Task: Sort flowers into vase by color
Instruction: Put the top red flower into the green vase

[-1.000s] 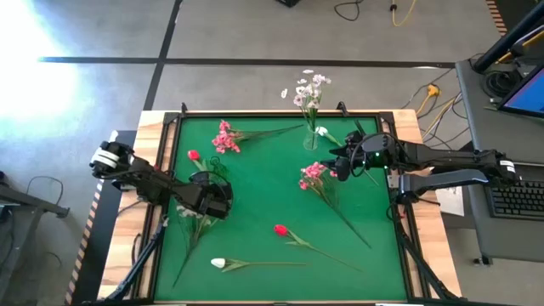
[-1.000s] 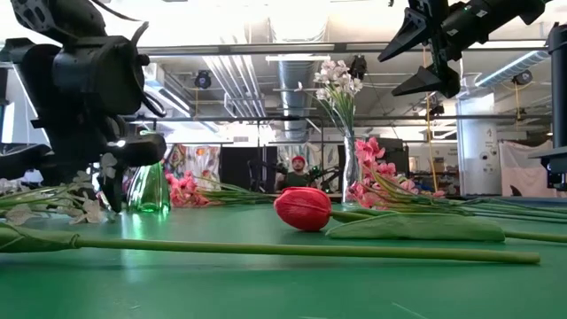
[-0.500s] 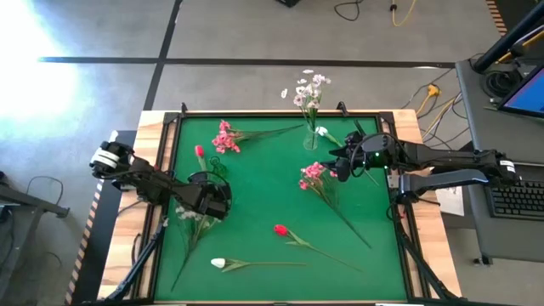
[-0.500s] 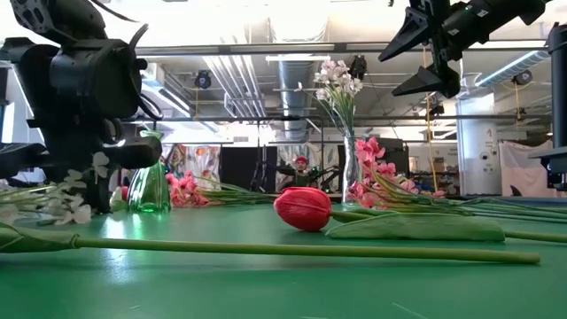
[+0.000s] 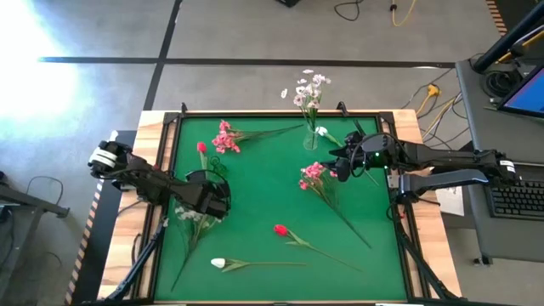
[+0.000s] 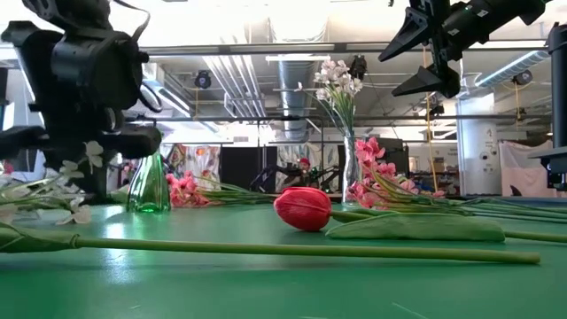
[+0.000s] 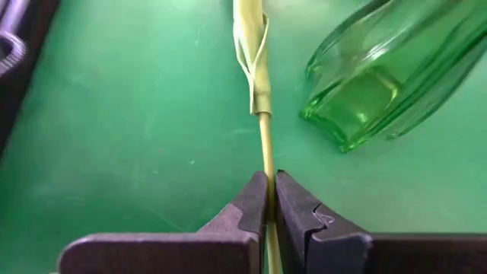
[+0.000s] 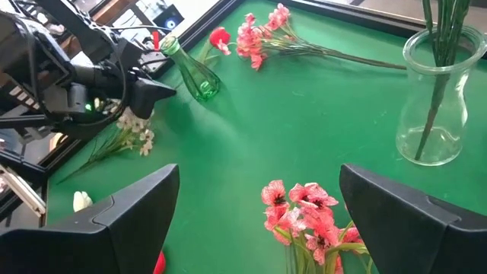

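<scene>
My left gripper is shut on the thin pale-green stem of a flower. In the high view the stem leads to a red bud, just beside the upright green glass vase. My right gripper hangs open, high over the table's right side, above a pink blossom cluster. A clear glass vase at the far edge holds pale blossoms. A white spray, another pink cluster, a second red bud and a white bud lie on the green cloth. My left gripper pinches the bare stem between its two fingertips, just short of a leaf sheath. The fingers slant down from the table's left. The stem runs straight on ahead of them, past the green vase. Whether the stem is clear of the cloth, I cannot tell.
The green cloth is framed by a black rail and a wooden rim. Long stems cross its near right part. Bare cloth shows in the middle. In the low view a person shows in the room beyond the table.
My left gripper has risen a little beside the green vase. The red bud near it has swung a short way toward the table's far edge. The white blossoms beside the gripper have shifted slightly.
</scene>
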Motion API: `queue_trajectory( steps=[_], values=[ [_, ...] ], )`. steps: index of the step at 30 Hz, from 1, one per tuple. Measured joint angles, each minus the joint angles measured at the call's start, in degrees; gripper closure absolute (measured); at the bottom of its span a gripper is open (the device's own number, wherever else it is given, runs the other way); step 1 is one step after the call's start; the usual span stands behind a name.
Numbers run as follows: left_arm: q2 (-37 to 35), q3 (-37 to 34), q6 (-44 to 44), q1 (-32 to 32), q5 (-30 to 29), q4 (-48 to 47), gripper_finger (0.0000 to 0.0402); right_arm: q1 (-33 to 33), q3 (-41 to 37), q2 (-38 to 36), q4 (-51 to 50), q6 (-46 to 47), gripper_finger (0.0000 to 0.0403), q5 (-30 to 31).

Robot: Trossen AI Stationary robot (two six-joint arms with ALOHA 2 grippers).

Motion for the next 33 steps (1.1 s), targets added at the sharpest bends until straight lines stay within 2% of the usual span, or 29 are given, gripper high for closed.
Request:
queue_trajectory(
  steps=[13, 25, 33],
  values=[
    [-0.22, 9.96, 1.09, -0.09, -0.28, -16.95, 0.0402, 0.00, 0.00, 0.00, 0.00, -0.11, 0.0049, 0.04],
    [-0.24, 22.75, 2.25, -2.06, -0.57, -34.26, 0.0401, 0.00, 0.00, 0.00, 0.00, -0.34, 0.0049, 0.04],
    [-1.05, 29.32, 9.56, -2.34, -2.12, -34.79, 0.0401, 0.00, 0.00, 0.00, 0.07, -0.37, 0.0049, 0.07]
  ],
)
